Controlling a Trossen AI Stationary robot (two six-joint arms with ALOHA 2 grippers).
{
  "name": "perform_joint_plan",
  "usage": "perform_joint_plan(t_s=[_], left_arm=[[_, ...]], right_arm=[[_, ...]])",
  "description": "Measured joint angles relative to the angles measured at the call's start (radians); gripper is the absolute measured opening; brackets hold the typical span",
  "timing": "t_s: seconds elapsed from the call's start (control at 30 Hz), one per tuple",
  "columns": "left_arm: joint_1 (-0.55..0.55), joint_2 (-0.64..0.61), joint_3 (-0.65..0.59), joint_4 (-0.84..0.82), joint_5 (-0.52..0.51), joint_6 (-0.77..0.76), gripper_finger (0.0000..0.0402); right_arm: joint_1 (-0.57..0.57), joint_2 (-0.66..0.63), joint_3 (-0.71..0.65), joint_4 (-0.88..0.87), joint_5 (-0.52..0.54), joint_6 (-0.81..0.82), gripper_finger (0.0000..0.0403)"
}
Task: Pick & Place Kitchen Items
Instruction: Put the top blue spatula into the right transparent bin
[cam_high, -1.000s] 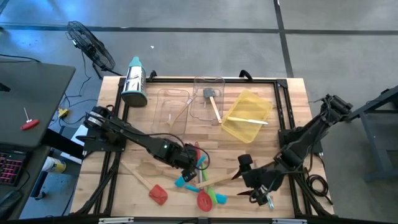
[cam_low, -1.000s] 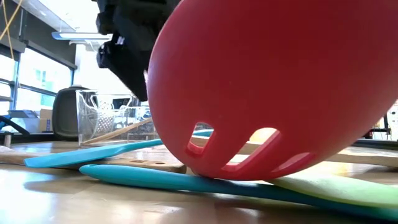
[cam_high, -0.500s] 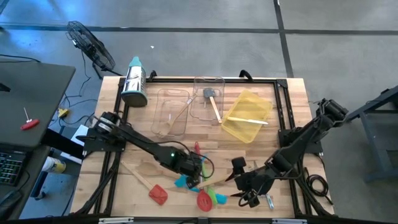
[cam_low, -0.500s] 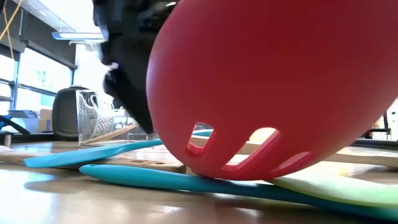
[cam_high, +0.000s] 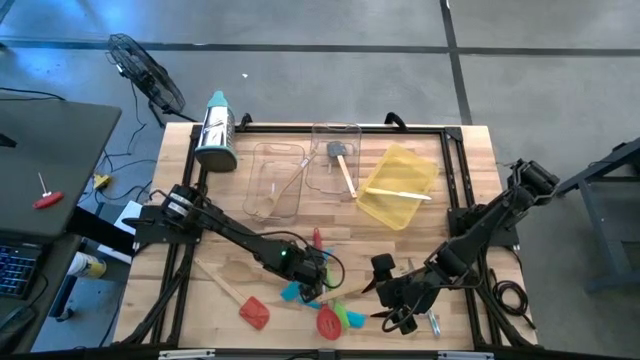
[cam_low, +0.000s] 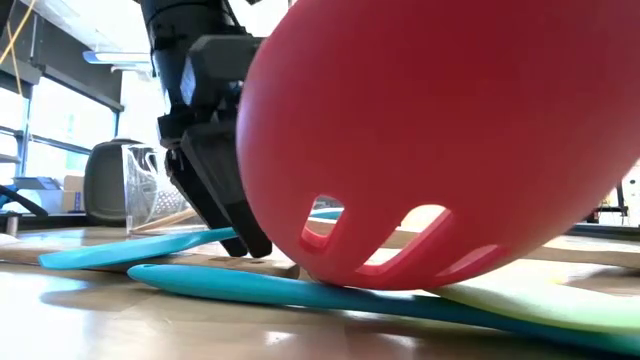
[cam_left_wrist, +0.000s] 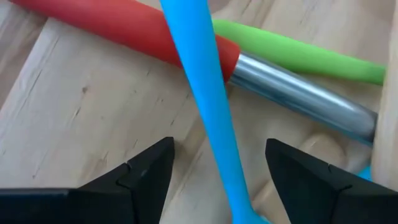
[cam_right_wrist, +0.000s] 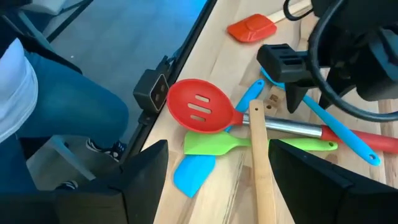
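A pile of utensils lies near the table's front edge: a red slotted spoon (cam_high: 328, 322) (cam_right_wrist: 199, 112) (cam_low: 440, 150), a green spatula (cam_right_wrist: 211, 144), blue spatulas (cam_right_wrist: 193, 171) and a wooden handle (cam_right_wrist: 258, 162). My left gripper (cam_high: 312, 272) (cam_left_wrist: 217, 180) is open and low over the pile. Its fingers stand on either side of a blue handle (cam_left_wrist: 211, 124) that crosses a red and steel handle (cam_left_wrist: 186, 43). My right gripper (cam_high: 385, 295) is open just right of the pile, and the wooden handle shows between its fingers.
Two clear trays (cam_high: 280, 180) (cam_high: 335, 150) and a yellow tray (cam_high: 398, 185) stand at the back, each with a utensil in it. A grater (cam_high: 215, 130) stands at the back left. A red-headed wooden spatula (cam_high: 253, 312) lies at the front left. A person's legs (cam_right_wrist: 56, 93) stand by the near edge.
My left gripper has gone down, until its fingertips are at the pile. My right gripper has gone toward the table's left edge, closer to the pile. The utensils have not moved.
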Motion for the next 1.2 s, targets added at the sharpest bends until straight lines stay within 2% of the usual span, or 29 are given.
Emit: perform_joint_plan(t_s=[0.13,0.23,0.63,0.87,1.0,1.2], left_arm=[[0.009,0.009,0.001,-0.005,0.005,-0.006,0.0235],[0.012,0.009,0.0,-0.009,0.003,-0.01,0.0207],[0.013,0.011,-0.002,-0.036,0.01,-0.01,0.0025],[0.013,0.012,-0.002,-0.026,0.011,-0.018,0.003],[0.012,0.006,-0.002,-0.022,0.0,-0.019,0.0009],[0.012,0.008,0.02,-0.051,-0.001,-0.027,0.0008]], right_arm=[[0.0,0.0,0.0,-0.004,0.002,0.002,0.0271],[0.0,0.0,0.0,-0.004,0.001,0.001,0.0271],[0.0,0.0,0.0,-0.004,0.001,0.0,0.0271],[0.0,0.0,0.0,-0.003,0.003,0.0,0.0271],[0.0,0.0,0.0,-0.002,0.004,-0.001,0.0271],[0.0,0.0,0.0,-0.002,0.004,-0.001,0.0271]])
